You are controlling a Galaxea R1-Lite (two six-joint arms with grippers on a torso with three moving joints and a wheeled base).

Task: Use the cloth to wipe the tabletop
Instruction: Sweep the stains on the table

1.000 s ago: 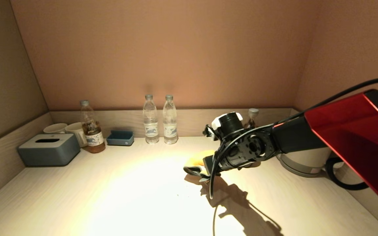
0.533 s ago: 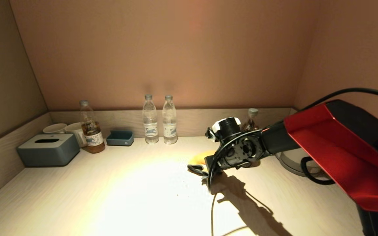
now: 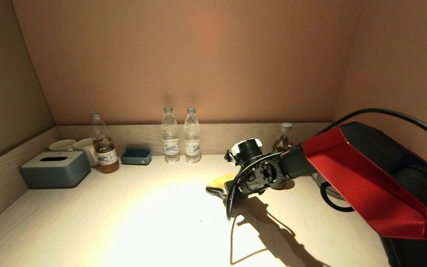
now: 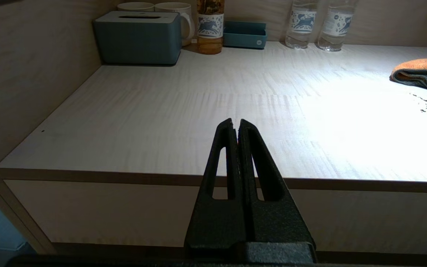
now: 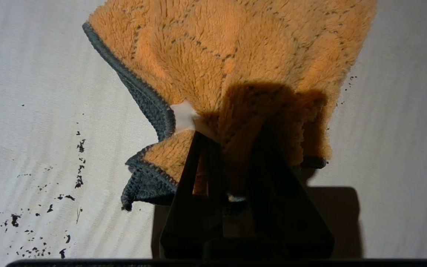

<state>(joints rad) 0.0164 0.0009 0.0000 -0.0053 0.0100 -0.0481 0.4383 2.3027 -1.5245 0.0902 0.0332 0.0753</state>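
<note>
A: Right gripper [image 5: 232, 137], position?

B: Down at the tabletop [image 3: 132, 207], right of centre in the head view, in front of the two water bottles [image 3: 181, 135]. Jaws pinched narrow on a fold of the cloth [image 5: 232, 63].

A: Cloth condition?

B: Orange, grey-blue edging, white label [image 5: 183, 115] just beside the fingers. The held end is bunched; the rest spreads flat on the tabletop beyond the fingertips. In the head view only a yellow edge of it [image 3: 221, 181] shows from under the wrist.

A: Surface?

B: Dark crumbs [image 5: 50, 193] scattered on the wood just beside the cloth. A few also show near the cloth in the left wrist view.

A: Left gripper [image 4: 235, 126]?

B: Parked off the front edge of the counter, jaws pressed together, holding nothing.

A: Other items?

B: Along the back rim, from the left: tissue box [image 3: 55, 168], two mugs [image 3: 75, 147], a bottle of brown liquid [image 3: 103, 144], a small blue tray [image 3: 136, 156]. Another bottle [image 3: 283, 136] and a kettle [image 3: 326, 185] stand behind the right arm, mostly hidden.
</note>
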